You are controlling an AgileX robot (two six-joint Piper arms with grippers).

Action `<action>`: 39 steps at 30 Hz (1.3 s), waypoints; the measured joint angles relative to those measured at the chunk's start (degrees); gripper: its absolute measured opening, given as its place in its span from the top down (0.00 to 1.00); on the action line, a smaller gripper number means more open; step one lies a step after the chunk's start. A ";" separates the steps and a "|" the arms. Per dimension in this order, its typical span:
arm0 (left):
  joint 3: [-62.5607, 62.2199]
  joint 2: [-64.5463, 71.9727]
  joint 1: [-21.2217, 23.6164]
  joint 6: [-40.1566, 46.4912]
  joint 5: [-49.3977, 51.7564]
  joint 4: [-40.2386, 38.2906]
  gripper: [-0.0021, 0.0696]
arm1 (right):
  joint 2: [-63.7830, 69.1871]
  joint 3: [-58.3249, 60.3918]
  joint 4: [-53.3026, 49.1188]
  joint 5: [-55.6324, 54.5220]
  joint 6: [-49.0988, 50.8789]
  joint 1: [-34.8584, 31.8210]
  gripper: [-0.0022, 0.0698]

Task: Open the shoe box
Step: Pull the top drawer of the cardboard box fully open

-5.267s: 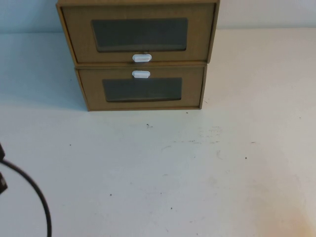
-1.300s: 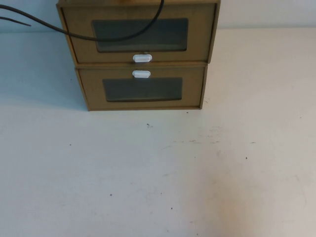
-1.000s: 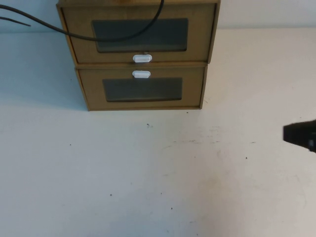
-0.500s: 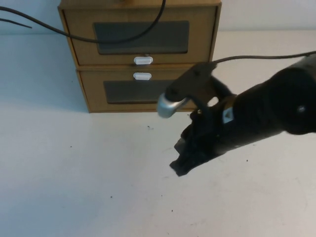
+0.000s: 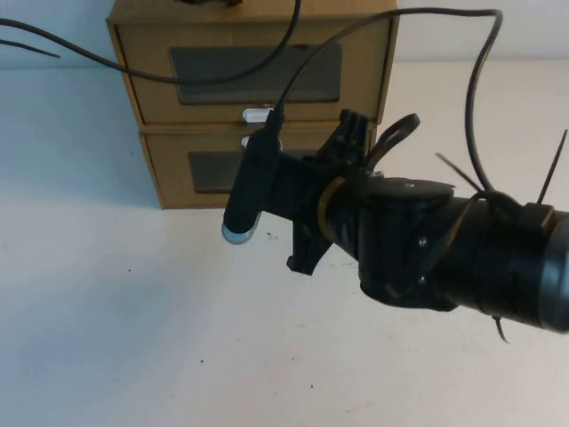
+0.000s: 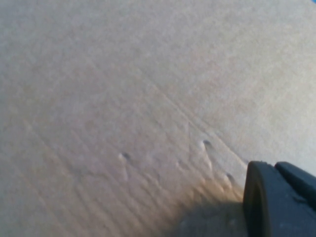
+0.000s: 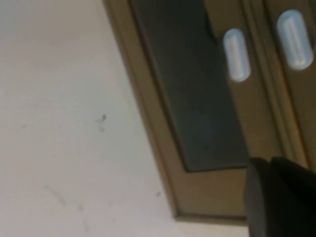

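The white table [image 5: 107, 338] fills my high view. The right arm [image 5: 462, 258] looms over it, reaching in from the right toward the back, and its bulk hides the right half of the lower box front.

Two brown cardboard boxes are stacked at the far edge of the table, a little left of centre. The upper shoe box [image 5: 253, 62] sits squarely on the lower shoe box [image 5: 182, 169]. Each has a dark window in its front, and both fronts sit flush and closed.

The right gripper [image 7: 279, 197] is clenched on nothing, close in front of the lower box near its bottom corner. I cannot say whether it touches the panel.

The left gripper [image 6: 279, 200] hangs very close over a plain cardboard surface. Whether it is clenched or released I cannot tell.

A black cable [image 5: 178, 78] droops across the upper window.

The lower box's white handle [image 7: 236, 54] and the upper box's white handle [image 7: 295, 39] lie just beside each other across the seam. Nothing grips either one.
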 joint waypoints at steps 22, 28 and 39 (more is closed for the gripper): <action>0.00 0.00 0.00 -0.18 0.63 -0.21 0.98 | 13.62 -8.46 -31.08 0.59 13.50 0.03 0.57; 0.00 0.00 0.00 -0.27 0.76 -0.21 0.98 | 16.30 -13.18 -31.08 1.31 13.16 -0.84 0.54; -0.03 0.00 0.00 -0.40 0.89 -0.21 0.98 | 17.42 -15.48 -31.32 -3.83 10.13 -4.00 0.56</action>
